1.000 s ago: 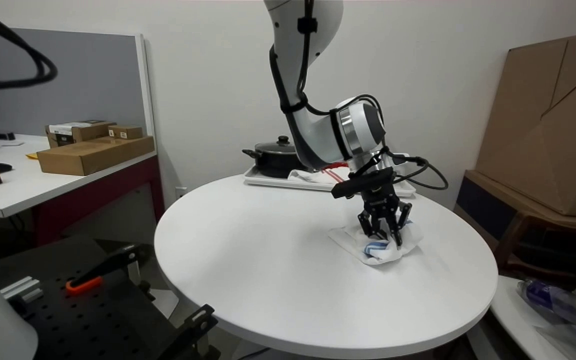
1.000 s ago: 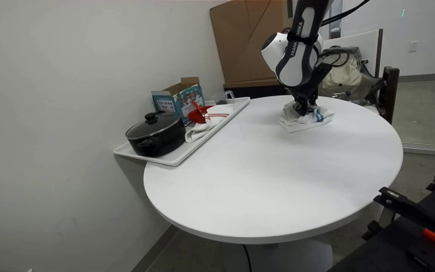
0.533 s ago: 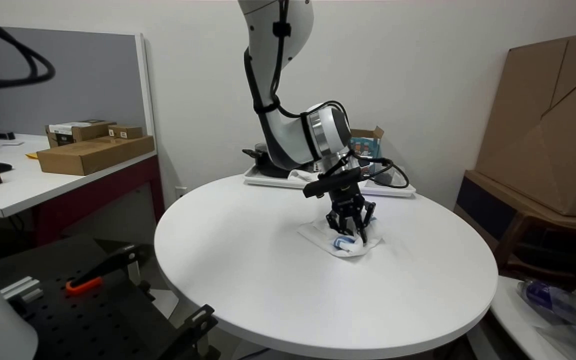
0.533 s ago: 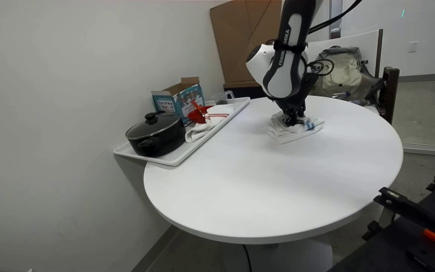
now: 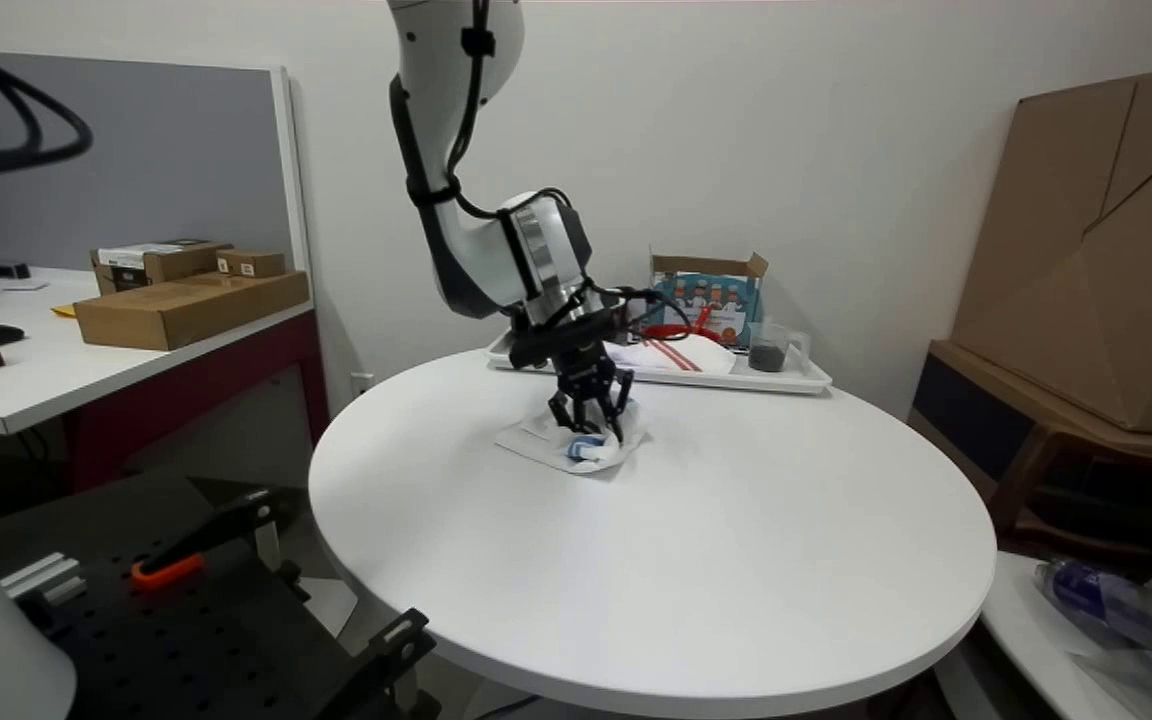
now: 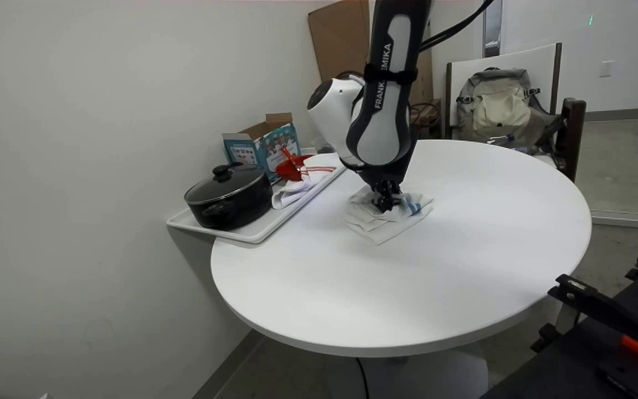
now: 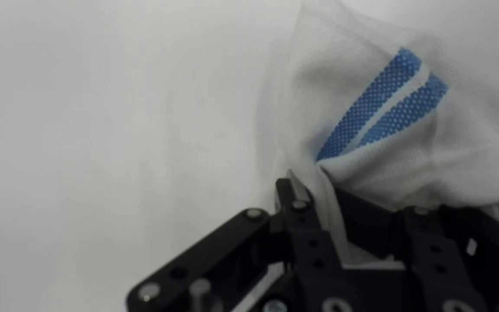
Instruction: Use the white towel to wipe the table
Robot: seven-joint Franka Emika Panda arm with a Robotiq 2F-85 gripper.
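Observation:
The white towel with blue stripes lies crumpled on the round white table [image 5: 696, 570]. It shows in both exterior views, as the towel [image 5: 578, 452] near the back left and the towel [image 6: 377, 226] near the tray side. My gripper [image 5: 596, 430] points down onto the towel, and the gripper also shows in an exterior view [image 6: 387, 203]. In the wrist view the gripper [image 7: 322, 195] has a fold of the towel [image 7: 444, 160] pinched between its fingers. The towel's loose part is bunched up around the fingertips. The towel's underside is hidden.
A white tray [image 6: 263, 228] stands on the table's wall side. It holds a black lidded pot [image 6: 227, 197], a blue box [image 6: 281, 148], a red bowl [image 6: 291, 168], a red-striped cloth [image 5: 681, 353] and a clear jug [image 5: 774, 348]. A chair with a backpack [image 6: 496, 108] stands beyond the table.
My gripper has slid the towel across the table, leftward and slightly back in an exterior view, leftward and nearer the camera in the opposite one. The towel has stayed in its grip.

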